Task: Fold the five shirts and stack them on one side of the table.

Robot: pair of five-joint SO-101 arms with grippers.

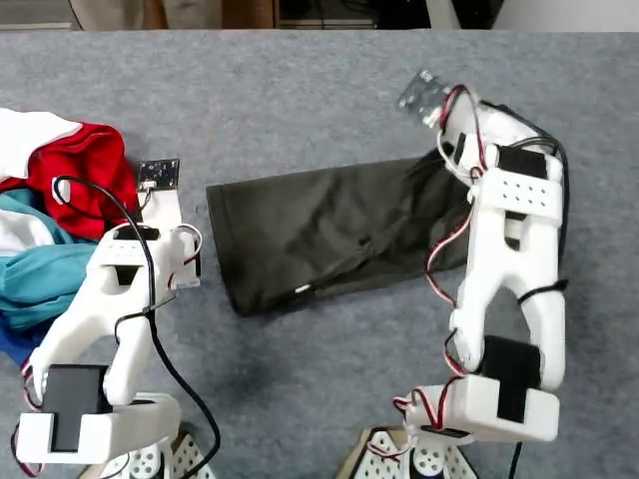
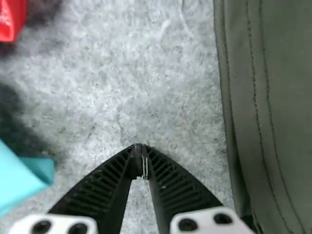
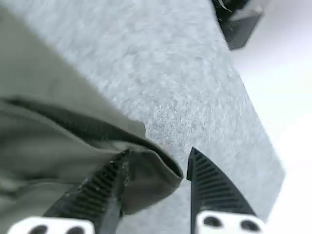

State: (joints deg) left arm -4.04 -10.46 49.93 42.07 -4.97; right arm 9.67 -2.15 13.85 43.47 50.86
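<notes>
The dark shirt [image 1: 319, 235] is laid lengthwise across the middle of the grey bench [image 1: 300, 90], partly folded into a long band, and the step in hand is judged to be the next fold, taken from the end beside the right arm. The right gripper [image 3: 158, 153] is set at that end with its fingers spread. A corner of the cloth lies between them and rests against one finger, and nothing is pinched yet. For a clean fold, the fingers should be lowered until every layer at the corner is enclosed (a hem taken by its top layer alone is likely to peel open) and closed firmly. The corner should then be carried low and straight towards the opposite end so that the edges are kept in line. The left gripper [image 2: 141, 157] is held over bare bench just beside the shirt's other end, its fingers pressed together on nothing. That end could be pinned by it so that the band is not dragged over the felt-like surface, which may bunch the cloth. The heap of unfolded shirts [image 1: 60, 220], red, teal and white, is crowded at the bench's edge beside the left arm, so the stack is better placed well apart from it. Beyond the bench's far edge, dark shapes [image 1: 399, 12] and a pale surface [image 1: 569, 12] are glimpsed.
</notes>
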